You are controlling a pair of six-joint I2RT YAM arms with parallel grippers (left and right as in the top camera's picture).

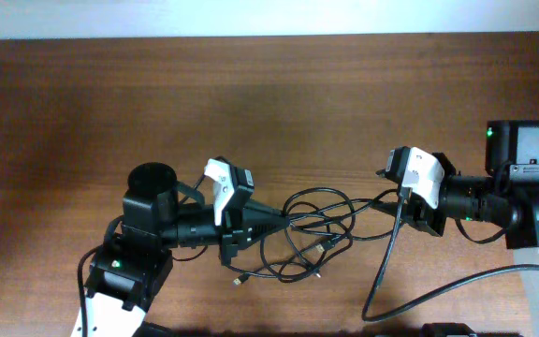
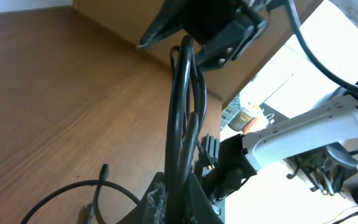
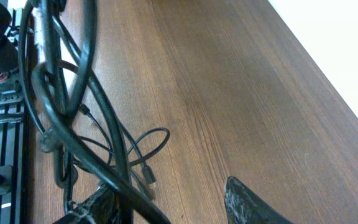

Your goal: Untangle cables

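Note:
The cables are thin black cords in a tangled loop on the wooden table between my two arms. Small plug ends lie at the front. My left gripper is shut on a bundle of the cables at the loop's left side. In the left wrist view the cables run taut from its fingers up to the right gripper. My right gripper is at the loop's right end. In the right wrist view its fingers are wide apart, and the cables cross one finger.
A thicker black cable curves from the right arm's base across the table's front right. The left arm's base stands at the front left. The table's far edge meets a pale wall.

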